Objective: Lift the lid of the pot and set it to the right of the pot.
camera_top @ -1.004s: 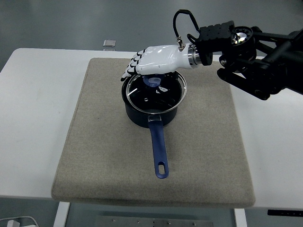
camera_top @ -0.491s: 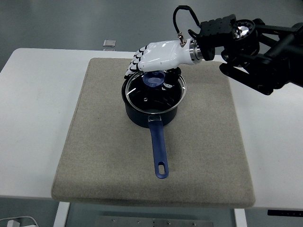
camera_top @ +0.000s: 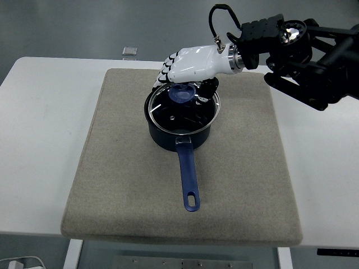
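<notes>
A dark blue pot (camera_top: 180, 131) stands on the grey mat (camera_top: 112, 168), its blue handle (camera_top: 189, 179) pointing at the near edge. A glass lid (camera_top: 188, 109) with a blue knob (camera_top: 182, 93) covers it, and its far edge looks slightly raised. My right hand (camera_top: 188, 84), white with a black arm behind it, comes in from the upper right and sits just above and behind the knob. Its fingers (camera_top: 164, 74) curl down around the knob. The contact under the palm is partly hidden. The left arm is out of view.
A small grey square object (camera_top: 129, 51) lies at the table's far edge. The mat stretches to the right of the pot (camera_top: 247, 140) with nothing on it. White table (camera_top: 39, 112) borders the mat on both sides.
My right hand has moved slightly up and to the right. The knob and the lid have stayed almost where they were. The pot has not moved.
</notes>
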{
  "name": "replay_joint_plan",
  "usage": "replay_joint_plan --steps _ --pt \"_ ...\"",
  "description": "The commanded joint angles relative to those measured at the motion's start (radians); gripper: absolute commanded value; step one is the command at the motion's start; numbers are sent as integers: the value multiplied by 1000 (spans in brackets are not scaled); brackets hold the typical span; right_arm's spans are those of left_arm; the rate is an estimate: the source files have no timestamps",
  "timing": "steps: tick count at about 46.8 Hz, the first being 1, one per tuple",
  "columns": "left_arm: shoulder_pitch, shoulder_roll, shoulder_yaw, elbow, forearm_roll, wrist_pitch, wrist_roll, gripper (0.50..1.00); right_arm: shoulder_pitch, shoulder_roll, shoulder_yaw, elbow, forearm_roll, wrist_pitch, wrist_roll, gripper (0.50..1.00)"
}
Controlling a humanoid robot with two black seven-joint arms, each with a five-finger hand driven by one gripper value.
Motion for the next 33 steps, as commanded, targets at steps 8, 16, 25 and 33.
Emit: replay_joint_plan --steps 8,16,25,33 --pt "0 0 0 -1 0 0 0 1000 -3 0 -6 -6 0 -2 0 899" --pt "0 0 0 0 0 0 0 1000 -5 0 -18 -8 0 -8 0 899" --pt "0 0 0 0 0 0 0 1000 -5 0 -20 -10 0 -8 0 899" --pt "0 0 -1 0 0 0 0 1000 -6 2 -29 -10 -2 -10 0 891"
